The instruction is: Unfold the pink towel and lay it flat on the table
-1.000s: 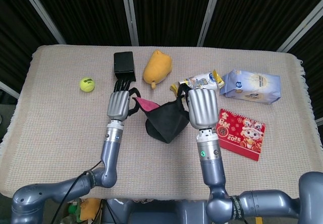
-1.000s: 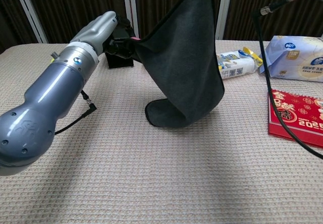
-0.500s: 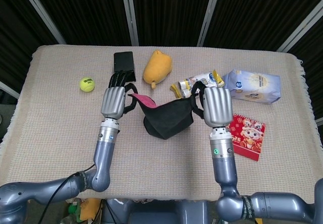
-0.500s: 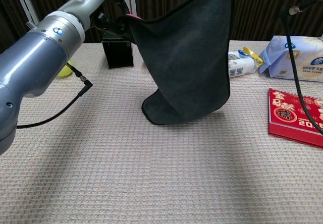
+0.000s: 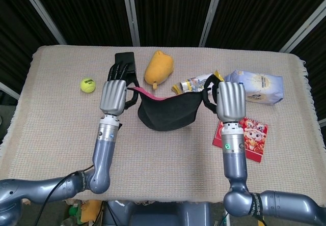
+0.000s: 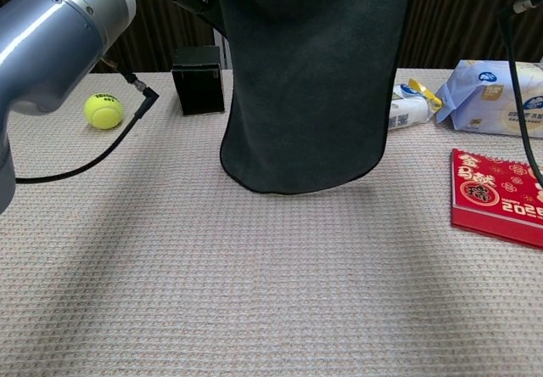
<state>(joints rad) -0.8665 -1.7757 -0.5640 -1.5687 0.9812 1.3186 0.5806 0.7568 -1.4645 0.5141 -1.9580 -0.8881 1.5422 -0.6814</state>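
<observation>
Both hands up over mid-table: left hand point(image 5: 114, 94) grips one top corner of the towel point(image 6: 310, 80), right hand point(image 5: 231, 100) grips the other, so the cloth hangs spread between them, dark side toward the chest camera, pink inner face only along the top edge in head view, bottom hem at or just above the table point(image 6: 254, 292). Red calendar point(image 5: 244, 138) lies by the right wrist. Further back: tennis ball point(image 5: 87, 85), black box point(image 6: 199, 91), yellow plush point(image 5: 158, 68), snack packet point(image 5: 196, 84), tissue pack point(image 5: 259, 86).
</observation>
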